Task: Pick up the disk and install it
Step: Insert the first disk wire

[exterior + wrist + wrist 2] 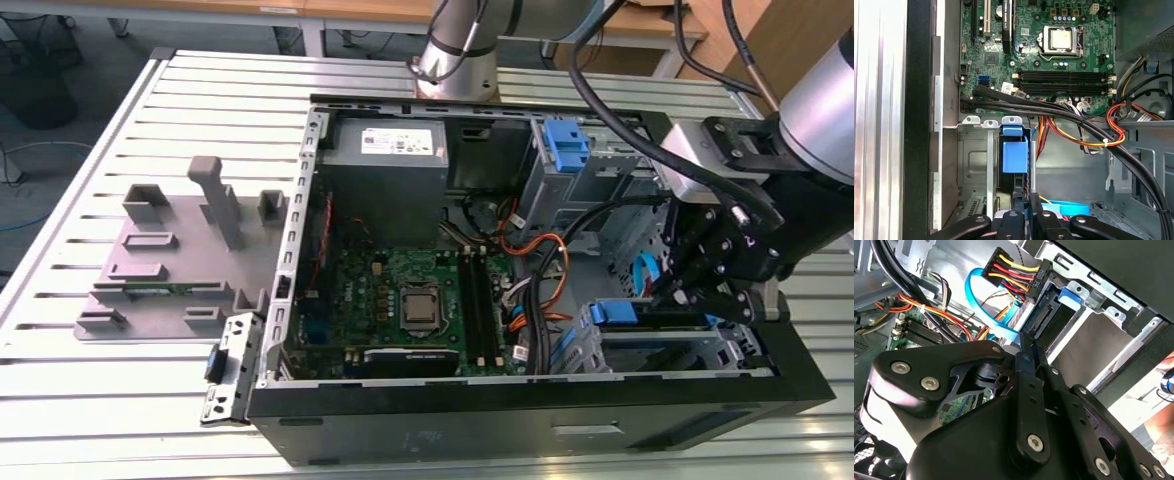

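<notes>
disk-wise, the flat grey drive with blue plastic rails sits in the metal drive cage at the front corner of the open black computer case, seemingly slotted in. the black gripper hovers at the end away from its blue tab; fingers look nearly closed, though whether they pinch anything i cannot tell.

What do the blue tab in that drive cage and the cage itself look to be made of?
The blue tab looks like moulded plastic: even colour, soft matt sheen, rounded edges. The drive cage looks like bare sheet metal: dull silver-grey, thin folded walls with stamped holes.
</notes>
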You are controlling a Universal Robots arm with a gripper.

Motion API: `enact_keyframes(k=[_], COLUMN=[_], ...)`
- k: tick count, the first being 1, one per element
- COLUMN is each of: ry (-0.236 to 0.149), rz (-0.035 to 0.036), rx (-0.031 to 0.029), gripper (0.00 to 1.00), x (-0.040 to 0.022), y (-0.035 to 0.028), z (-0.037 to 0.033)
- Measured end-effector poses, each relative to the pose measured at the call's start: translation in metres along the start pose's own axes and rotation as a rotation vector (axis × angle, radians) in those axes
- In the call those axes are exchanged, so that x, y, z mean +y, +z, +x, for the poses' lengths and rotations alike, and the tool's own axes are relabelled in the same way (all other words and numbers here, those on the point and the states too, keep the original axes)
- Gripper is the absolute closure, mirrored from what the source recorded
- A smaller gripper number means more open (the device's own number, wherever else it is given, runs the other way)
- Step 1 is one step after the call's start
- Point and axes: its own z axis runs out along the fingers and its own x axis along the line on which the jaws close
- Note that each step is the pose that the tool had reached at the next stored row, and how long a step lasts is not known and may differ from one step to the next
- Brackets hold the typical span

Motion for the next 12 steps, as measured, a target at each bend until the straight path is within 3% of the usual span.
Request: enact_keyframes(k=[12], ry=[0.0], rz=[0.0], rx=[0.0001], gripper=[0.84], x=[-0.0001], y=[0.0018], z=[0.0008])
